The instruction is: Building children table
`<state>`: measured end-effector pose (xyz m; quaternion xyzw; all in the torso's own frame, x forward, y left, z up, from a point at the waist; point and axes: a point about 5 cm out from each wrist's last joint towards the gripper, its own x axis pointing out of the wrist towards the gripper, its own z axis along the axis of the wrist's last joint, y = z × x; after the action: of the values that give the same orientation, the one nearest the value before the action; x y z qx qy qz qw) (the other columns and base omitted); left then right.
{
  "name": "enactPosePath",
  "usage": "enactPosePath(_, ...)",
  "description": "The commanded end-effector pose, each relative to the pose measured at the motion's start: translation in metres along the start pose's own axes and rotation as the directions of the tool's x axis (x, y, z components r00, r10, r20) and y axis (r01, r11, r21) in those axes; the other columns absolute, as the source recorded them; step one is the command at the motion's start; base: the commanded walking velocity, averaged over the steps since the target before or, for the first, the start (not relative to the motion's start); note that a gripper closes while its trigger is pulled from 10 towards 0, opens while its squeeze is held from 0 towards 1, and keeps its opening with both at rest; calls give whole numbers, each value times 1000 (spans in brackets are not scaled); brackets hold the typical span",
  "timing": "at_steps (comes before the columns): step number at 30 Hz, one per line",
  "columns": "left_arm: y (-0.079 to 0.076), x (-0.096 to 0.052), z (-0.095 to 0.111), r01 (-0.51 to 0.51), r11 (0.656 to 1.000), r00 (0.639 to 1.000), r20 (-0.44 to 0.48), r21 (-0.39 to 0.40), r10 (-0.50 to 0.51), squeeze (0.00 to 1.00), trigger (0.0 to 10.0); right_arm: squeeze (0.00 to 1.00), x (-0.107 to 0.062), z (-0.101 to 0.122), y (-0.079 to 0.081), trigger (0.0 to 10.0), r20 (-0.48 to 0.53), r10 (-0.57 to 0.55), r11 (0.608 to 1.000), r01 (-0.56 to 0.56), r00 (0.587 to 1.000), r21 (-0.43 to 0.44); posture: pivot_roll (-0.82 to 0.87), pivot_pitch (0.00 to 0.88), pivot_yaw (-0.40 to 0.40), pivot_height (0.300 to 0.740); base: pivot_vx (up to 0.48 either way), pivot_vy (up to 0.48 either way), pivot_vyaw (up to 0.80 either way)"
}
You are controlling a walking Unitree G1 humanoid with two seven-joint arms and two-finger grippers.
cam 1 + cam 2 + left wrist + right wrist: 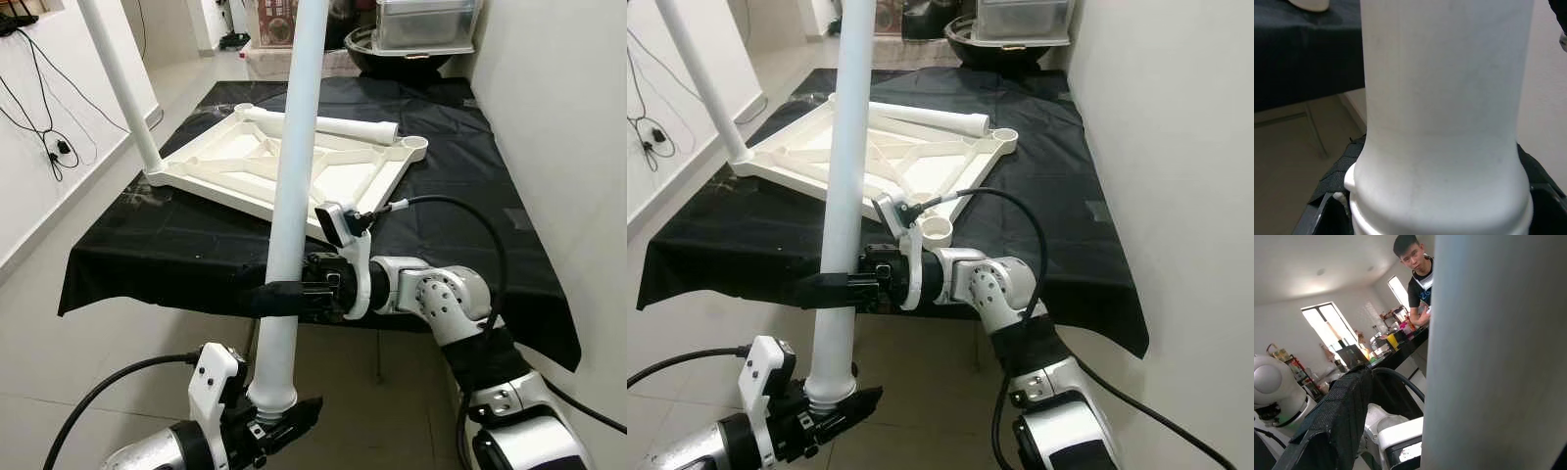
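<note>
A long white table leg [294, 196] stands almost upright in front of the table. My left gripper [279, 416] is shut on its flared lower end [1444, 147]. My right gripper [279, 297] is shut around its middle, one black finger [1337, 416] beside the leg [1498, 352]. The white tabletop [245, 166] lies upside down on the black cloth [157, 245]. One fitted leg [118, 78] rises from its left corner. Another loose leg [338, 127] lies across its far side. Open round sockets show at the right corner [414, 145] and the near corner [937, 231].
A clear plastic box [423, 24] on a dark basin sits behind the table. Cables [49, 137] hang on the left wall, and a plain wall [568, 147] closes the right side. A person [1418, 279] stands in the right wrist view. Tiled floor [59, 343] lies around.
</note>
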<state>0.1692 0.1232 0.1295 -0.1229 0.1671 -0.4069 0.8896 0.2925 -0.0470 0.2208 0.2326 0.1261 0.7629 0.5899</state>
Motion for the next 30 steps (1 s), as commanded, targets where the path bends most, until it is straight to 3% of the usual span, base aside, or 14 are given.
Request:
enactPosePath(1,-1,-2,-1,3,1000,1000,-7,-2,-3,0,10000,0,2,-2,3,10000,-5,32,999,-32,999,5,19,77,46,740,0,0,0)
enactPosePath(3,-1,-2,-1,1,1000,1000,-6,-5,-1,0,10000,0,2,-2,3,10000,-9,34,999,-34,999,3,19,77,46,740,0,0,0)
enactPosePath(4,-1,-3,-1,1,1000,1000,-5,-7,-1,0,10000,0,2,-3,4,5725,-11,37,999,-37,999,5,19,77,46,740,0,0,0)
enactPosePath(5,-1,-3,-1,1,1000,1000,-5,-7,-1,0,10000,0,2,-3,4,5725,-11,37,999,-37,999,5,19,77,46,740,0,0,0)
enactPosePath(6,-1,-3,-1,2,1000,1000,-5,-9,-3,0,10000,0,2,-3,4,3608,-11,40,999,-40,999,7,19,77,46,740,0,0,0)
enactPosePath(7,-1,-3,-1,4,1000,1000,-5,-10,-4,0,10000,0,2,-3,5,431,-11,44,999,-44,999,9,19,77,46,740,0,0,0)
enactPosePath(8,-1,-3,0,3,1000,1000,-2,-12,-3,0,10000,0,2,-4,5,0,-12,48,999,-48,999,10,17,81,47,740,0,0,0)
enactPosePath(24,0,-4,-2,-12,999,1000,-14,-48,11,0,10000,0,3,-4,8,0,-9,61,998,-61,998,15,16,87,42,740,0,0,0)
enactPosePath(25,-1,-3,-1,-7,999,1000,-14,-41,6,1000,10000,0,2,-3,8,0,-8,61,998,-60,998,14,16,87,42,740,0,0,0)
enactPosePath(30,0,-3,-2,-11,999,1000,-9,-40,10,1000,10000,0,1,1,8,0,2,55,998,-55,998,2,16,86,42,740,0,0,0)
